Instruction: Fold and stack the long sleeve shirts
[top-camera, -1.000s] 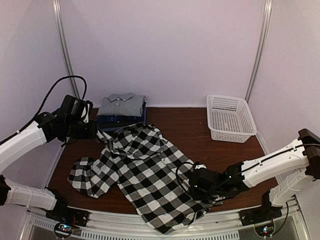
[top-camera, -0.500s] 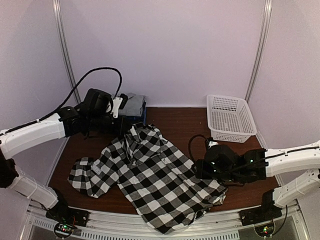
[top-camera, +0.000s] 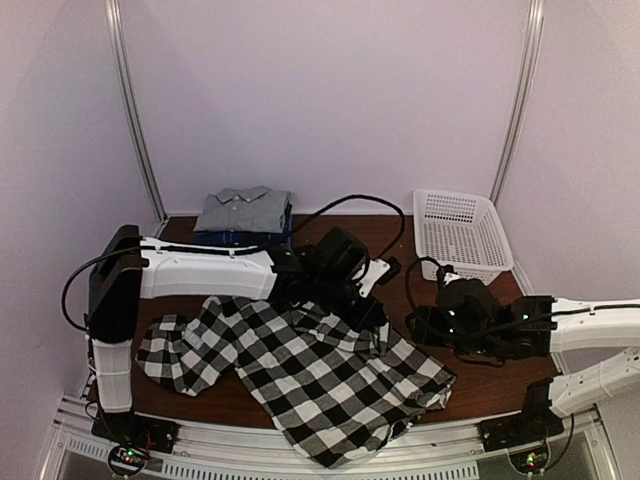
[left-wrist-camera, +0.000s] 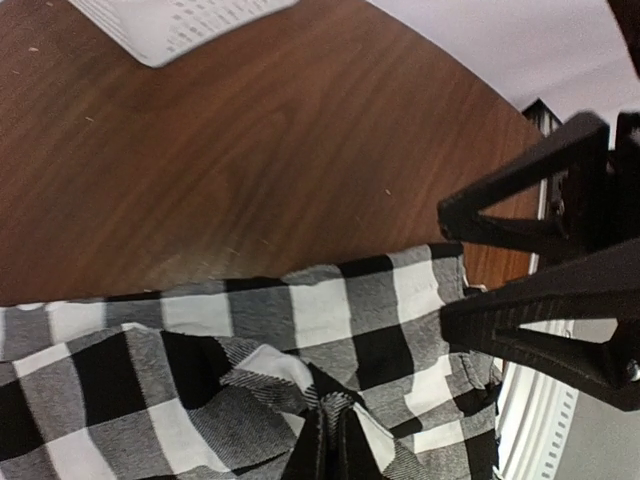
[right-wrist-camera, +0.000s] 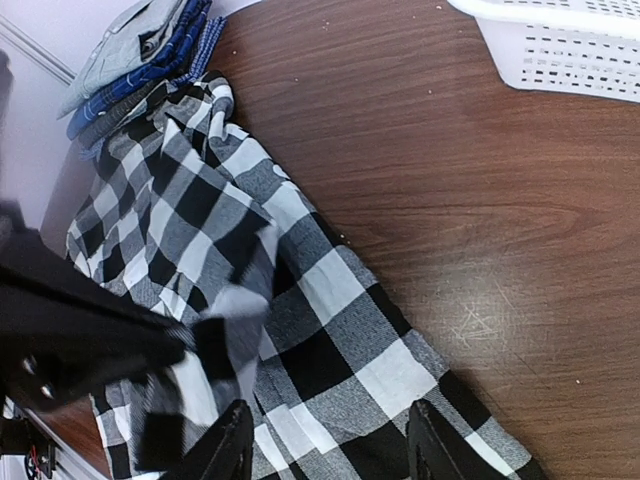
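Note:
The black-and-white check shirt (top-camera: 300, 370) lies spread over the front middle of the table. My left gripper (top-camera: 370, 310) reaches across to the shirt's right side and is shut on a bunched fold of its cloth; the pinch shows in the left wrist view (left-wrist-camera: 335, 452). My right gripper (top-camera: 418, 325) hovers just right of it, open and empty, above the shirt's right edge (right-wrist-camera: 340, 330); its fingers (right-wrist-camera: 232, 445) stand wide apart. The folded stack with the grey shirt (top-camera: 243, 210) on top of blue ones sits at the back left, also in the right wrist view (right-wrist-camera: 140, 50).
A white lattice basket (top-camera: 460, 235) stands at the back right, seen too in the right wrist view (right-wrist-camera: 570, 45) and the left wrist view (left-wrist-camera: 170, 25). The left arm (top-camera: 200, 272) spans the table's middle. Bare wood (top-camera: 470, 380) lies right of the shirt.
My left arm has swung from the back left by the stack to the middle right, dragging the shirt's upper part over itself. My right gripper rose off the shirt's lower right and moved back.

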